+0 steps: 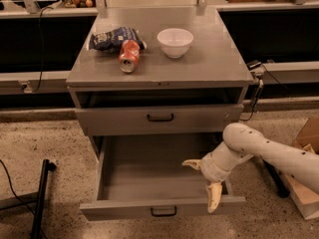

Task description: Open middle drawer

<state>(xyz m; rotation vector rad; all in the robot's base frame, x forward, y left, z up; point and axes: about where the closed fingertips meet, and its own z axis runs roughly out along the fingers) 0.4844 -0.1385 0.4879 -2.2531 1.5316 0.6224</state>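
Note:
The middle drawer [124, 171] stands pulled well out of the grey cabinet, and its inside shows bare. Its front panel carries a small black loop handle [163, 212] at the centre. My gripper [203, 179] is over the drawer's front right corner, on a white arm coming in from the right. It is open and holds nothing. One yellowish finger [192, 163] points left over the drawer floor. The other finger [214, 196] hangs down across the front panel's top edge.
The closed top drawer [160, 117] sits above. On the cabinet top [214, 59] are a white bowl [175, 42], a red can [129, 56] on its side and a blue chip bag [112, 38]. A black stand [41, 198] is at the left and a cardboard box [306, 148] at the right.

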